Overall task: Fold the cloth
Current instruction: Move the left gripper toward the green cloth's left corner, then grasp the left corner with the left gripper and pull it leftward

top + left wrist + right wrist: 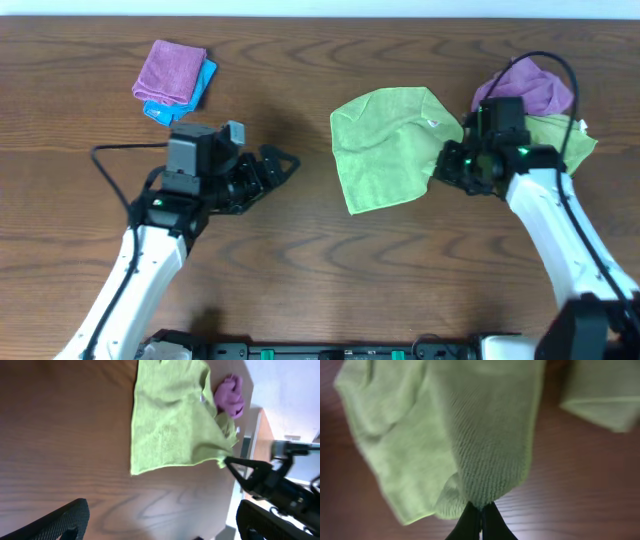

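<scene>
Lime cloth (pixel 390 145) lying rumpled right of the table's (pixel 330 280) middle, toward the far edge, right gripper (pixel 445 165) clamped on its right corner, left gripper (pixel 285 168) spread wide, empty, left of middle.

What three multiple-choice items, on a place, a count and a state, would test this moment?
1. Where is the blue cloth? A) under the left purple cloth; B) under the right arm; C) between the arms.
2. How many purple cloths show from overhead? A) one; B) two; C) three.
3. The right claw is: A) wide open over bare wood; B) shut on the lime cloth; C) out of view.
Answers: 1 A, blue edges peek from beneath it. 2 B, the left one plus the right purple cloth. 3 B, its tips pinch the cloth's edge.
</scene>
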Robot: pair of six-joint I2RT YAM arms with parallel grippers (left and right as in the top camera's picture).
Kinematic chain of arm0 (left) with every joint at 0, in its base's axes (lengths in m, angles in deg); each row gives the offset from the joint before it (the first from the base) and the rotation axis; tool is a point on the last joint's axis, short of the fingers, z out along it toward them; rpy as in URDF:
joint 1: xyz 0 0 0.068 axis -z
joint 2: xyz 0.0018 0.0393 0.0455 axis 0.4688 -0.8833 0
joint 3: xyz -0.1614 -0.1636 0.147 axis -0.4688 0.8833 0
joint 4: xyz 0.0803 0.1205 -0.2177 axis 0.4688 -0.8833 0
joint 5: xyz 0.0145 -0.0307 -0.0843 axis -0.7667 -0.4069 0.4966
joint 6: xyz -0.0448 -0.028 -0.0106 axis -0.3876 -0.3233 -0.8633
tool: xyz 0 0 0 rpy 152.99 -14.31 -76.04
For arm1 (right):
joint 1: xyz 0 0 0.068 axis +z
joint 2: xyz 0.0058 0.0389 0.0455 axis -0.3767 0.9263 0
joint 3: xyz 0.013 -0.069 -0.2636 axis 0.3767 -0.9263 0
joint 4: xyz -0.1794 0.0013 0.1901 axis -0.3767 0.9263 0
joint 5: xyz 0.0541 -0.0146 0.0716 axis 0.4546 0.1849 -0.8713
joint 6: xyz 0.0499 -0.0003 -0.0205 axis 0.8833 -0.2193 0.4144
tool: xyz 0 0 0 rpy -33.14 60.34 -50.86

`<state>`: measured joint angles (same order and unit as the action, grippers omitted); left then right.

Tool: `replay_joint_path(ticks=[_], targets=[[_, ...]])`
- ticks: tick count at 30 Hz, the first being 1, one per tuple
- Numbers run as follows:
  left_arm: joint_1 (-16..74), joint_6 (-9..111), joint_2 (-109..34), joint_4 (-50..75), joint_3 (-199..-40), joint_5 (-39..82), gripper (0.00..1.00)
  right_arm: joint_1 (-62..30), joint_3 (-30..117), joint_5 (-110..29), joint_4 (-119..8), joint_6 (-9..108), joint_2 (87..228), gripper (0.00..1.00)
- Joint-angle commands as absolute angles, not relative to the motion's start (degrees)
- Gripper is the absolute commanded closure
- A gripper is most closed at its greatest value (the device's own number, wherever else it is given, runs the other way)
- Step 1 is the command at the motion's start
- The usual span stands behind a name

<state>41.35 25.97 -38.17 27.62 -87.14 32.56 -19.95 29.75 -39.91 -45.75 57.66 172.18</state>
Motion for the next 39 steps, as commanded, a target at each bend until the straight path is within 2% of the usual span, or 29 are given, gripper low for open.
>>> replay_joint_path(ticks=[1,12,39], targets=[[44.10,21.36,-41.49,28.40,-88.39,30.40,0.05,-20.79,30.65,-30.25,-44.40,56.15,170.96,0.99],[49.85,12.50,-55.13,35.49,-88.39,30.16,0.05,-20.83,30.63,-29.14,-40.59,54.16,170.98,0.99],[59.66,-1.55,-72.37,53.72,-88.39,33.09,0.05,-20.83,30.63,-29.18,-40.66,54.18,170.98,0.99]])
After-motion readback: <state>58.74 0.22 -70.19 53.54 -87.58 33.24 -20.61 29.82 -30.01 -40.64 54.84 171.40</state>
